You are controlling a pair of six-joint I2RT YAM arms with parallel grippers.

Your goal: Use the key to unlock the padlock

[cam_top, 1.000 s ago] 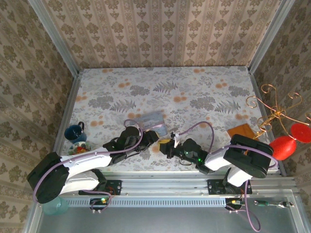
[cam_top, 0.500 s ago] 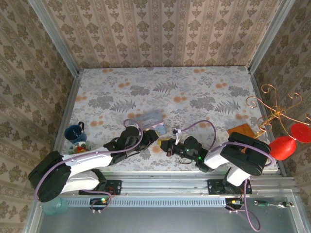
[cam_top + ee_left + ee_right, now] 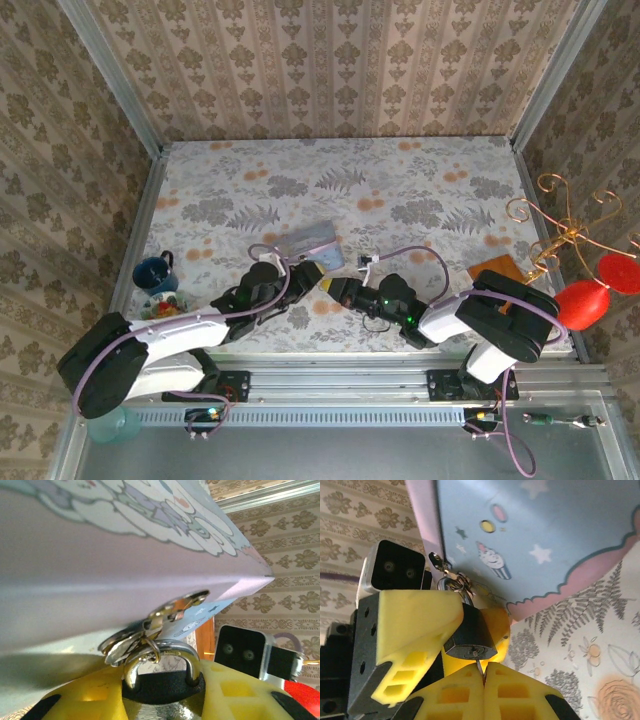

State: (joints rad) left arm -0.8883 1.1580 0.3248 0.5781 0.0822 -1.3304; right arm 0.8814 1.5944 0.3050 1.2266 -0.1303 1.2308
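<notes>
My left gripper (image 3: 162,700) clamped the padlock (image 3: 161,685) at the edge of the blue tin (image 3: 545,540). My right gripper (image 3: 484,675) was closed on the key (image 3: 479,665). I saw only a thin sliver of it, the rest hidden in its grip.

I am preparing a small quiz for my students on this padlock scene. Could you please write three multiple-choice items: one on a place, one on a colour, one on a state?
1. Where is the padlock?
A) at the clasp of the blue tin
B) lying apart from the tin
C) shut inside the tin

2. What colour are the fingers around it?
A) red
B) yellow
C) green

3. How is the right gripper?
A) wide open
B) shut on nothing
C) shut on the key

Answers: 1 A, its shackle hangs at the clasp; 2 B, both wrist views show yellow; 3 C, the thin key sits between its closed fingertips, at the keyhole.
</notes>
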